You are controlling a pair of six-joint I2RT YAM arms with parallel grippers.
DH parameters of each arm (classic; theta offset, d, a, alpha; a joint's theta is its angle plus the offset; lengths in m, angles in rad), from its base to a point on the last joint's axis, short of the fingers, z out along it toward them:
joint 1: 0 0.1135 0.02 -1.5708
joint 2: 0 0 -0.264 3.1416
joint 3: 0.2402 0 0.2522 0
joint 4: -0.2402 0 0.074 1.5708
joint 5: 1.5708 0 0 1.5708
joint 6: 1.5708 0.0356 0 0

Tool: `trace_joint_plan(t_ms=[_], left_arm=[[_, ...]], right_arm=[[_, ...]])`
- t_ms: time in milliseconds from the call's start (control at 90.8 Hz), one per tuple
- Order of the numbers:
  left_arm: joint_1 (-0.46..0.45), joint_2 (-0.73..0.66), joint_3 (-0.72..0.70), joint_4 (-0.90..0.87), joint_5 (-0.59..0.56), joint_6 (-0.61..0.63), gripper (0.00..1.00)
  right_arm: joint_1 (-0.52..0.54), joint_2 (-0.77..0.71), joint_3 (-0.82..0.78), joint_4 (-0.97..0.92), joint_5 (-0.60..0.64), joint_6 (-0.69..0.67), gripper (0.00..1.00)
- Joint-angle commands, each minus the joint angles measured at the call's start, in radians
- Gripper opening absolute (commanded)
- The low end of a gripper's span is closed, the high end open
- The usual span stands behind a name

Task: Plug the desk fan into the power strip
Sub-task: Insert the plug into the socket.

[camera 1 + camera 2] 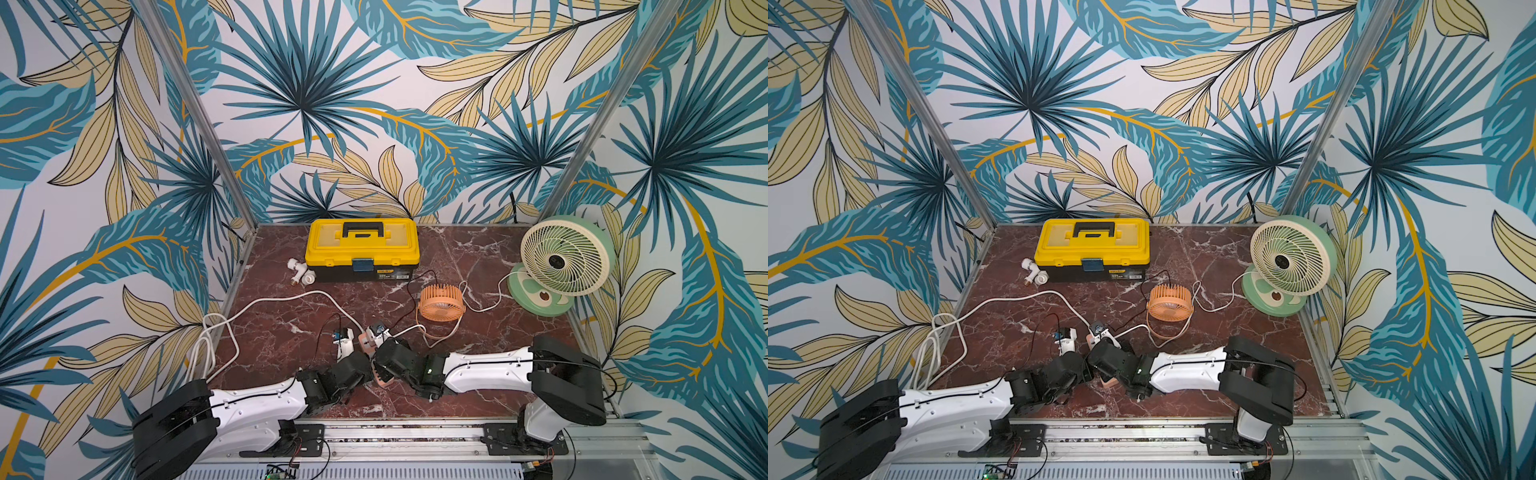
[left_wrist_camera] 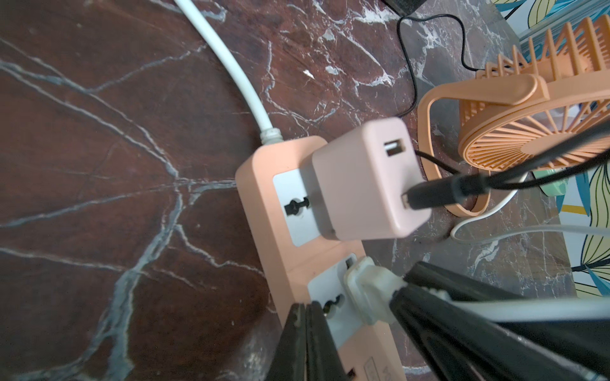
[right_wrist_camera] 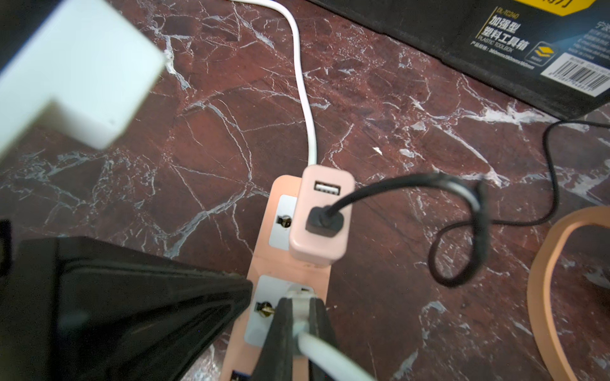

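The salmon-orange power strip (image 2: 254,171) (image 3: 290,265) (image 1: 365,343) lies flat on the marble table, under both arms in both top views. My right gripper (image 3: 298,306) is shut on a white plug (image 2: 366,283) that sits against the white face of the strip's second socket; its prongs are hidden. The plug's white cord trails toward the green-and-cream desk fan (image 1: 565,257) (image 1: 1292,257) at the back right. My left gripper (image 2: 305,308) is shut with nothing in it, its tips down on the strip beside that socket.
A pink USB adapter (image 2: 366,184) (image 3: 321,217) fills the first socket, and its black cable runs to a small orange fan (image 1: 441,303). A yellow toolbox (image 1: 361,245) and a white pipe fitting (image 1: 301,272) stand at the back. The strip's thick white cord (image 1: 266,301) loops off left.
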Motion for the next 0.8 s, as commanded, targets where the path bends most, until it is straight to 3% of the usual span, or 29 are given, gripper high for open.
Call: trace_joint_plan(t_ms=[0, 220, 408, 518, 573, 793], left_arm=[[0.012, 0.025, 0.013, -0.046, 0.014, 0.007, 0.07], [0.014, 0.019, 0.011, -0.047, 0.017, 0.007, 0.06], [0.014, 0.016, 0.019, -0.048, 0.018, 0.012, 0.06], [0.015, 0.006, 0.027, -0.064, 0.017, 0.018, 0.07], [0.014, 0.0, 0.028, -0.07, 0.014, 0.019, 0.08], [0.017, -0.035, 0.035, -0.113, -0.003, 0.032, 0.12]], right_arm=[[0.026, 0.134, -0.055, -0.332, -0.267, 0.044, 0.0], [0.03, 0.136, -0.118, -0.324, -0.345, 0.118, 0.0], [0.049, 0.074, -0.117, -0.337, -0.269, 0.158, 0.01], [0.048, 0.006, -0.1, -0.361, -0.181, 0.173, 0.41], [0.048, -0.037, -0.091, -0.352, -0.151, 0.176, 0.53], [0.055, -0.179, -0.072, -0.286, -0.109, 0.157, 0.64]])
